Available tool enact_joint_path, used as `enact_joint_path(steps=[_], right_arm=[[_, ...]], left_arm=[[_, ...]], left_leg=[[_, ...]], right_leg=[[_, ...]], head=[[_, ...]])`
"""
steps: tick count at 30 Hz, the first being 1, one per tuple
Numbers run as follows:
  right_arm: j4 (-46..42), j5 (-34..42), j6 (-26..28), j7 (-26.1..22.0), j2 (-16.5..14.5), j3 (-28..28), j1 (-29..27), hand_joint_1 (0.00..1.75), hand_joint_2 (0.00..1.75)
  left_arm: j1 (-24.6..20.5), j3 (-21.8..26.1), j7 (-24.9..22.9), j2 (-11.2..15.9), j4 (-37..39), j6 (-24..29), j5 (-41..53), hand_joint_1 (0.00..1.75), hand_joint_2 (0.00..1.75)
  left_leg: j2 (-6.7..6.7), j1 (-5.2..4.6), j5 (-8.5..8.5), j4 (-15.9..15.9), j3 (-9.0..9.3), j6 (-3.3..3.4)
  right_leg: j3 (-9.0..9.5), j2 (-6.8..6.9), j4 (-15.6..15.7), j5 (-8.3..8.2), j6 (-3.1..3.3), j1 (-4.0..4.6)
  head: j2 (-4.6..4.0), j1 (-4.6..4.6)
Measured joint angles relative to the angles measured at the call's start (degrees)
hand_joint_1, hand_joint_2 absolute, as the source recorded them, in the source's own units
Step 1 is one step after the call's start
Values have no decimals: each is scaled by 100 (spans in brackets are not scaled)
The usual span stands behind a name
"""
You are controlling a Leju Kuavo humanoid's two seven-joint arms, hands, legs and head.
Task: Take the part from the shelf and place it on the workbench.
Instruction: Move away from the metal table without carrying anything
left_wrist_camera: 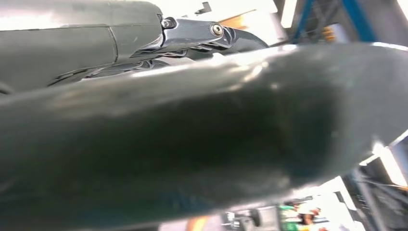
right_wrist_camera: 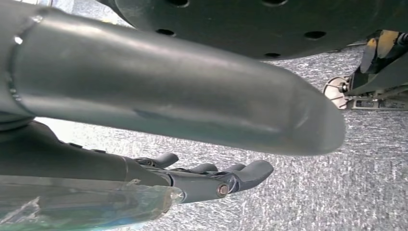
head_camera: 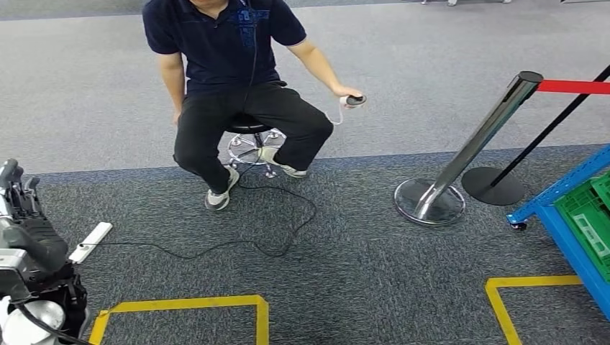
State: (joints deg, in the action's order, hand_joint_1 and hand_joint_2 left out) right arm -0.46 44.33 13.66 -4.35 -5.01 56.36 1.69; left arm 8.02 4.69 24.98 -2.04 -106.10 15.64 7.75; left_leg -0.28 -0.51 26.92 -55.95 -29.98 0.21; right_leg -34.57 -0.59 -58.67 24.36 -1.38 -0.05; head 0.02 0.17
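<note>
The blue shelf frame [head_camera: 568,188] stands at the right edge of the head view, with a green crate [head_camera: 593,215] inside it. My left hand [head_camera: 25,215] is raised at the far left, dark fingers pointing up, far from the shelf. In the left wrist view the thick thumb of that hand [left_wrist_camera: 192,134] lies across the picture with the fingers [left_wrist_camera: 231,36] stretched out beyond it, and nothing is held. My right hand [right_wrist_camera: 192,183] hangs over grey carpet, its fingers [right_wrist_camera: 250,171] apart and lightly bent, holding nothing.
A person [head_camera: 230,72] sits on a stool straight ahead, holding a small controller [head_camera: 354,100]. A chrome stanchion [head_camera: 460,162] with a red belt [head_camera: 575,87] leans beside the shelf. A cable [head_camera: 237,246], a white power strip [head_camera: 90,242] and yellow tape [head_camera: 180,305] lie on the carpet.
</note>
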Motion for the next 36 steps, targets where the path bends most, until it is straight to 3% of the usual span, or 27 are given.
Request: enact_joint_path(steps=[4,10,16,22,27,29,31,32,33,34,36], right_arm=[[0,75,73,-44,0,62,-4,0,0],[0,245,86,-93,0,147,-13,0,0],[0,437,91,-106,0,218,-20,0,0],[0,985,301,-387,-2,200,-23,0,0],[0,1893,102,-683,-8,-118,-14,0,0],[0,2098,32,-729,-7,-248,-9,0,0],[1,2182,1,-738,-7,-309,-4,0,0],[3,2199,-4,-738,-7,-329,-6,0,0],[5,2207,-8,-738,-7,-346,-9,0,0],[8,2206,-9,-735,-7,-358,-12,0,0],[10,2186,-15,-725,-12,-363,1,0,0]], left_arm=[[-35,289,-261,-38,544,28,56,0,0],[-288,1157,-397,-122,2130,-317,-103,0,0],[-470,1823,-534,-138,3478,-395,483,0,0],[-657,2674,-212,-46,5322,449,1444,0,0],[-670,3157,-578,135,7036,1036,2375,0,0],[-662,3184,-970,155,7596,1193,2826,0,0],[-657,3182,-1365,158,8021,1215,3120,0,0],[-654,3181,-1485,157,8192,1205,3178,0,0],[-653,3180,-1573,151,8343,1187,3206,0,0],[-655,3179,-1665,139,8472,1150,3225,0,0],[-660,3178,-1914,111,8666,1021,3250,0,0]], left_leg=[[0,-8,0,0,8,1],[5,-9,0,0,11,2],[7,-9,0,0,7,2],[12,-9,4,0,3,3],[67,0,-76,181,105,138],[120,44,-136,320,198,152],[176,52,-117,336,233,149],[209,56,-98,335,252,137],[241,65,-76,333,277,116],[274,83,-47,327,312,87],[348,110,44,282,383,-2]], right_leg=[[3,0,4,-2,-3,-8],[2,-3,5,-2,-4,-9],[2,-2,5,-2,-4,-9],[2,-10,5,0,-4,-10],[6,-39,68,-13,-112,-29],[-206,-16,-351,208,-139,-13],[-590,2,-1103,515,-183,-30],[-730,9,-1362,574,-206,-46],[-767,20,-1419,527,-230,-61],[-680,46,-1241,381,-256,-77],[-281,212,-508,40,-325,-93]], head=[[0,-1],[0,-2],[0,-1],[0,-1],[0,-7],[0,15],[0,31],[0,34],[0,34],[0,35],[0,44]])
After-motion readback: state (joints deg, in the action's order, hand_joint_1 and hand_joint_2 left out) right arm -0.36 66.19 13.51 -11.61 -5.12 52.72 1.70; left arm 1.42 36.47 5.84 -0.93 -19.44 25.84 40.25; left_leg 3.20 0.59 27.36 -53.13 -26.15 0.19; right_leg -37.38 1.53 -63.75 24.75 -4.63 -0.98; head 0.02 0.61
